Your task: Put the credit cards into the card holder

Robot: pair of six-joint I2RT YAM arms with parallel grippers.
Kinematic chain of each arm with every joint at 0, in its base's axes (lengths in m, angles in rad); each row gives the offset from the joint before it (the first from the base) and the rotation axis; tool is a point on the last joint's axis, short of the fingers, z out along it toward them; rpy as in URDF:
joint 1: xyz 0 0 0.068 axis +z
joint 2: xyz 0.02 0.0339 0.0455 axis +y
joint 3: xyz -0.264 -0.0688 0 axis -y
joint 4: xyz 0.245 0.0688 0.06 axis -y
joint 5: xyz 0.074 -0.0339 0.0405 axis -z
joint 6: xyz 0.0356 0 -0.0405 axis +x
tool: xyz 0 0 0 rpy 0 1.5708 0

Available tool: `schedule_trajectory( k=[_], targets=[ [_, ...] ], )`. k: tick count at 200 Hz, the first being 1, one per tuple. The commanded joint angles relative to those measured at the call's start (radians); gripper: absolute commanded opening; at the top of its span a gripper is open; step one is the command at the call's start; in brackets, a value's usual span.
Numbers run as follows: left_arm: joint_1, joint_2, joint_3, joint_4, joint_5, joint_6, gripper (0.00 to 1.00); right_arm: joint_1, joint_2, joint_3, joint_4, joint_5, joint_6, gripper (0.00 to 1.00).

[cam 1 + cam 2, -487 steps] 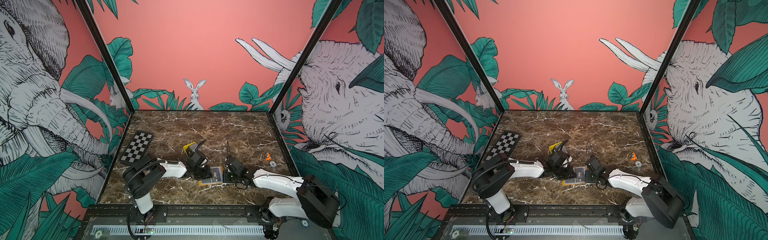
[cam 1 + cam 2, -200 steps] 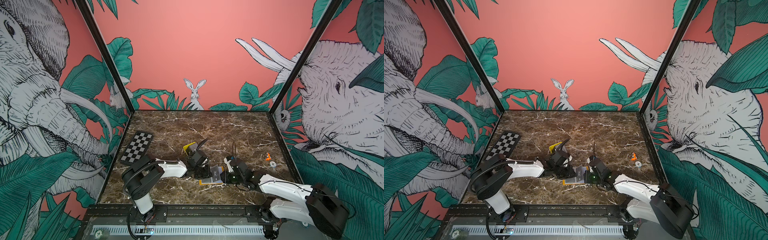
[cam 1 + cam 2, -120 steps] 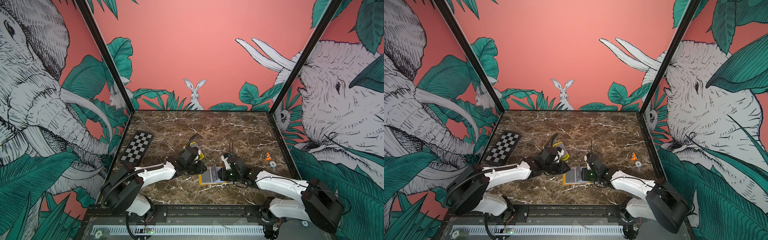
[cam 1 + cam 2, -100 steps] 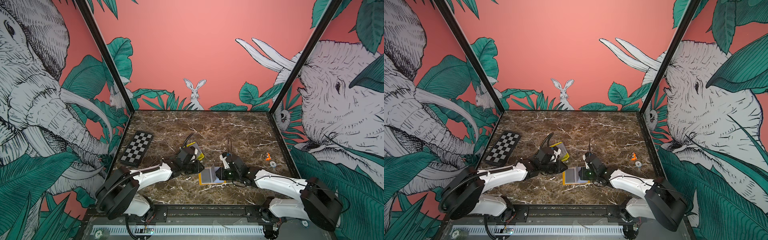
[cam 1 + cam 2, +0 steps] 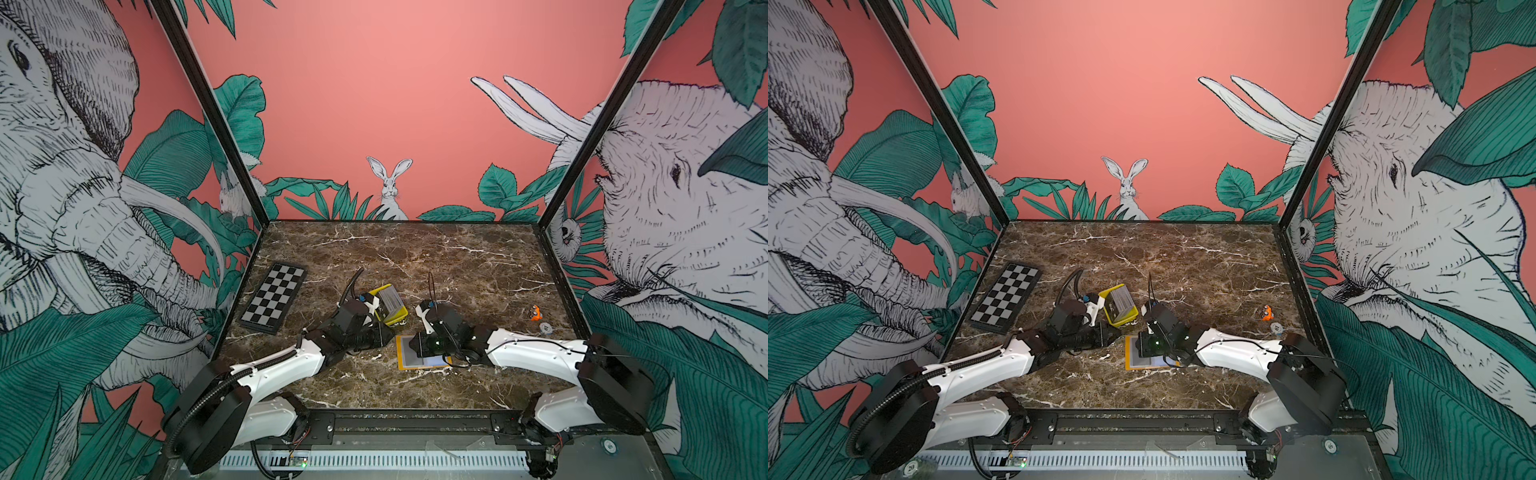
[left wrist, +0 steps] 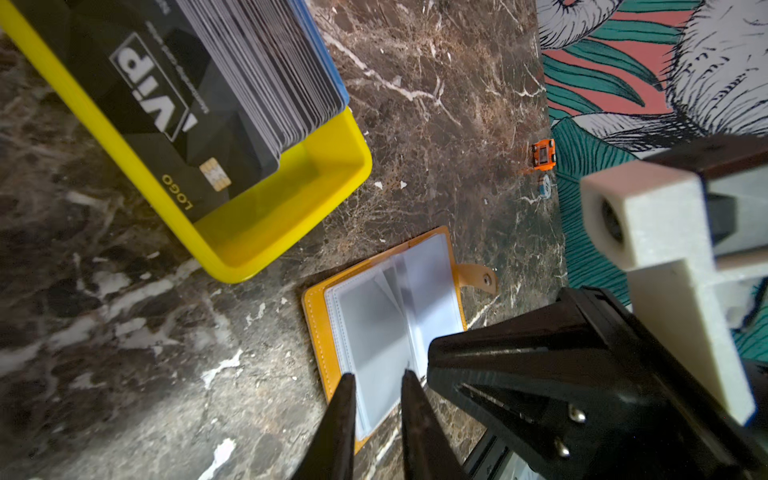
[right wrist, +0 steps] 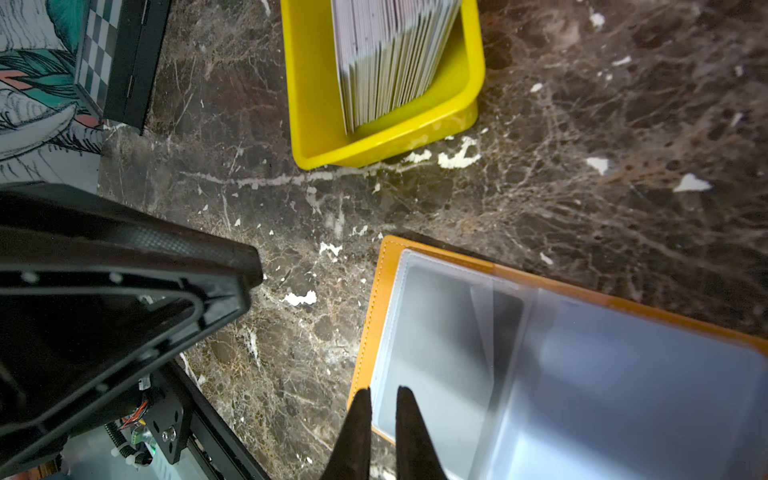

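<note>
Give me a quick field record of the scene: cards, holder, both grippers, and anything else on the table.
cards: credit cards stacked on edge in the yellow tray, black VIP face showing
holder: card holder lies open on the marble table, clear sleeves up; no card visible in them
left gripper: left gripper above the holder's edge, narrow gap, holding nothing
right gripper: right gripper over the holder's sleeves, narrow gap, holding nothing
other: checkerboard plate far left; small orange object far right

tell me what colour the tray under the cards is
Bright yellow tray, clearest in the left wrist view.
</note>
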Motion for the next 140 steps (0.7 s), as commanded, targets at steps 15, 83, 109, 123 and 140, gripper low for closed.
schedule_trajectory(
  k=[15, 83, 109, 123, 140],
  targets=[
    [0.009, -0.034, -0.014, 0.009, 0.03, 0.037, 0.23, 0.009, -0.077, 0.006, -0.087, 0.125, 0.027, 0.14],
    [0.02, -0.01, 0.069, -0.114, 0.023, 0.133, 0.23, -0.008, -0.108, 0.139, -0.223, 0.244, -0.109, 0.27],
    [0.047, 0.013, 0.087, -0.08, 0.042, 0.12, 0.24, -0.049, -0.058, 0.226, -0.247, 0.217, -0.18, 0.37],
    [0.056, 0.026, 0.097, -0.068, 0.038, 0.119, 0.24, -0.079, -0.026, 0.264, -0.245, 0.178, -0.224, 0.44],
    [0.078, 0.043, 0.092, -0.017, 0.046, 0.107, 0.24, -0.112, 0.018, 0.301, -0.239, 0.147, -0.262, 0.51]
  ],
)
